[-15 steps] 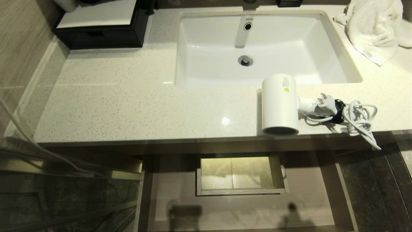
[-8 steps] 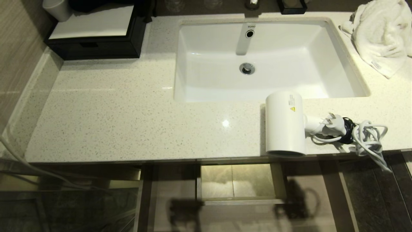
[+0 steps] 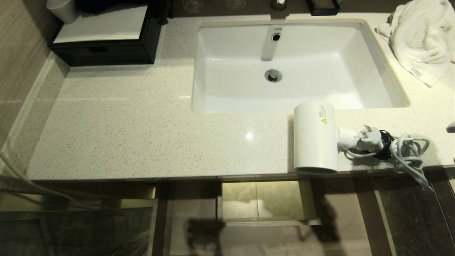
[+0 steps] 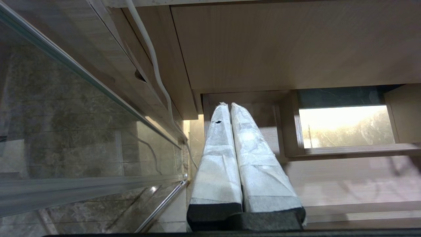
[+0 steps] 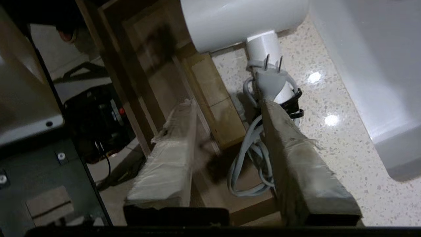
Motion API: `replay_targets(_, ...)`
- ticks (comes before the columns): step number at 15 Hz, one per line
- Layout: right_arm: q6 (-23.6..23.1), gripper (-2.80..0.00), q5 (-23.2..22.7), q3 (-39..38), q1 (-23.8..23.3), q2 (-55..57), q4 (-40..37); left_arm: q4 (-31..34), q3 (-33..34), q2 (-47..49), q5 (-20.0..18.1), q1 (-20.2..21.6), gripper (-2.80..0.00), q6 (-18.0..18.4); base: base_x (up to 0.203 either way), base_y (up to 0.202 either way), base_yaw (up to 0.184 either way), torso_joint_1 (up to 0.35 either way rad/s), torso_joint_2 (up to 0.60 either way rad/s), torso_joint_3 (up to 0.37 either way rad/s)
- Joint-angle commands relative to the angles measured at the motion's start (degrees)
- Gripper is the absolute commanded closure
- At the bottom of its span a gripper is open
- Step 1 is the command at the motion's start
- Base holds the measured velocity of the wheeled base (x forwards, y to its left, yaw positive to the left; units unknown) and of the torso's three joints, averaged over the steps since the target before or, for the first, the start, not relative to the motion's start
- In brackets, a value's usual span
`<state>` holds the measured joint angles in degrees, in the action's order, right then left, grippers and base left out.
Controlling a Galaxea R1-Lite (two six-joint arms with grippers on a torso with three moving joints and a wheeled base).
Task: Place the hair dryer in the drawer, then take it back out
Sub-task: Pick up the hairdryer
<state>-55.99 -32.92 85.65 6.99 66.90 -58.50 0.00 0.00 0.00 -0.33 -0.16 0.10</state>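
Plainly, the biggest hazard is the cord. The hair dryer (image 3: 315, 137) lies on its side on the bench (image 3: 142, 135), at about four o'clock from the sink (image 3: 284, 67), its barrel mouth right at the bench's front edge. Its handle points toward three o'clock, with the plug (image 3: 366, 138) folded against it and the grey cord (image 3: 408, 149) bundled beyond, one loop hanging over the front edge.

The right gripper (image 5: 230, 108) sits off the bench's right end with its fingers (image 5: 296, 158) apart, a moderate gap with nothing between them; the cord and plug lie just ahead of the tips. The left gripper (image 4: 230, 105) hangs low beside the cabinet, fingers pressed together, idle.

The drawer (image 3: 263, 234) stands pulled out beneath the front edge, with a boxed hole (image 3: 263, 201) in its floor.

Judged from here, several things could go wrong:
- Closing on the cord or plug instead of the handle would leave the heavy barrel dangling, likely to swing or slip.
- A nudge to the barrel could roll it off the edge, since it is round and already at the lip.
- The trailing loop may snag on the bench edge or the drawer wall during the transfer.
- Set down carelessly, the dryer or its cord might drop through the hole.
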Motion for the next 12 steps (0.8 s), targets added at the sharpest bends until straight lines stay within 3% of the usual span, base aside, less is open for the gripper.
replay_targets(1, -12.08, -2.8, -1.87, 4.41, -4.71, 7.46, -5.66, 0.0, 0.05, 0.0, -0.02, 0.03, 0.0, -0.01, 0.0, 0.0, 0.0, 0.0, 0.0, 0.0)
replay_targets(6, -13.85, -2.8, 1.55, 9.02, -6.93, 11.39, -6.01, 0.0, 0.09, 0.0, -0.02, -0.02, 0.0, -0.01, 0.0, 0.0, 0.0, 0.0, 0.0, 0.0)
replay_targets(7, -15.21, -2.8, 2.67, 9.43, -6.85, 11.93, -5.81, 0.0, 0.01, 0.0, -0.02, -0.01, 0.0, -0.01, 0.0, 0.0, 0.0, 0.0, 0.0, 0.0)
replay_targets(10, -25.15, -2.8, 9.94, 11.65, -6.79, 14.34, -6.38, 0.0, 0.09, 0.0, -0.02, -0.02, 0.0, -0.01, 0.0, 0.0, 0.0, 0.0, 0.0, 0.0)
replay_targets(12, -25.78, -2.8, 10.16, 11.49, -5.44, 14.84, -5.77, 0.0, 0.01, 0.0, -0.02, 0.0, 0.0, -0.01, 0.0, 0.0, 0.0, 0.0, 0.0, 0.0)
